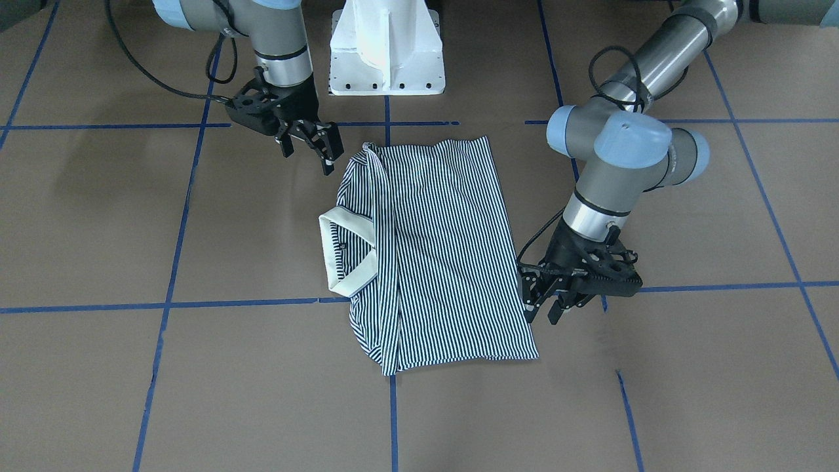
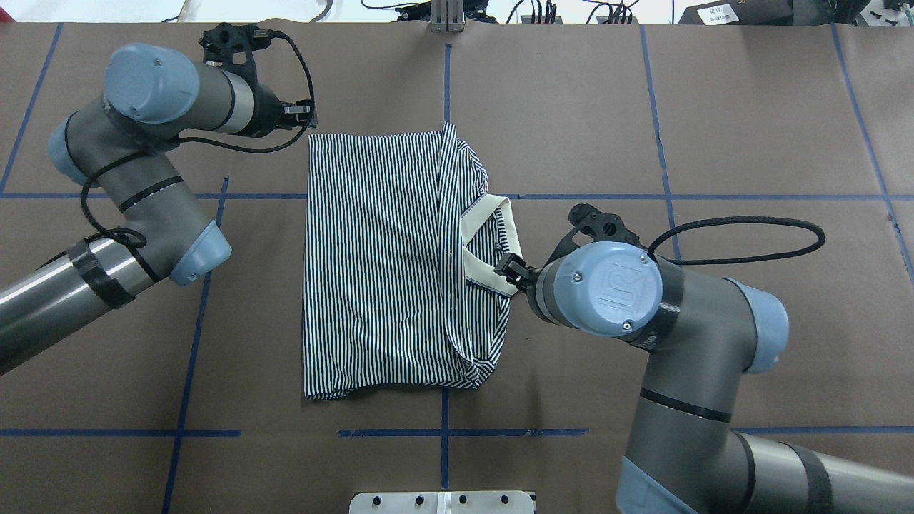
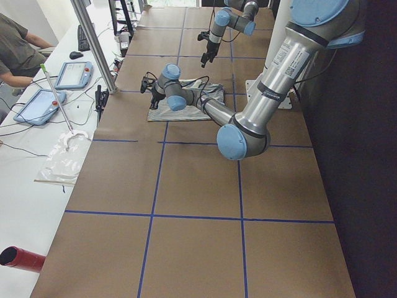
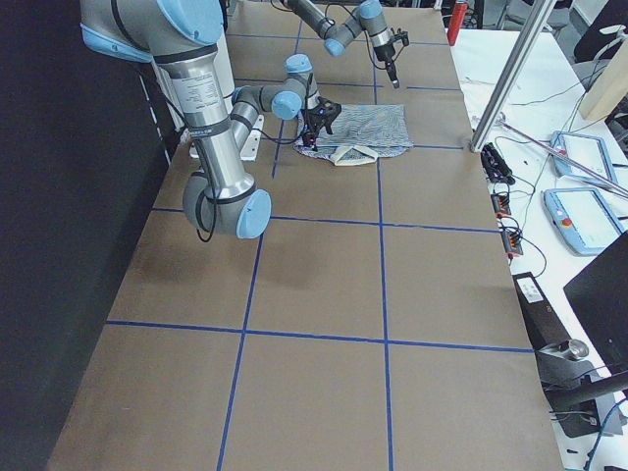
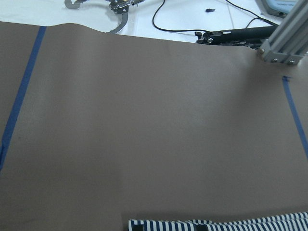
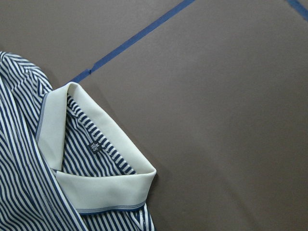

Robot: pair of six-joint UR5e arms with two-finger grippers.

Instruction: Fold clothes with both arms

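Diagonally, left hand and right hand flank the shirt, fingers spread.

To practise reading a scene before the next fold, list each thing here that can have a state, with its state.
polo shirt: folded to a rectangle, lying flat.
collar: open, sticking out sideways.
left gripper: open, empty, beside the shirt.
right gripper: open, empty, near the shirt's corner.

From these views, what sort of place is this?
Most likely a robotics lab workcell: left arm and right arm flanking a white pedestal, a table gridded with blue tape, and teach pendants on the side bench.
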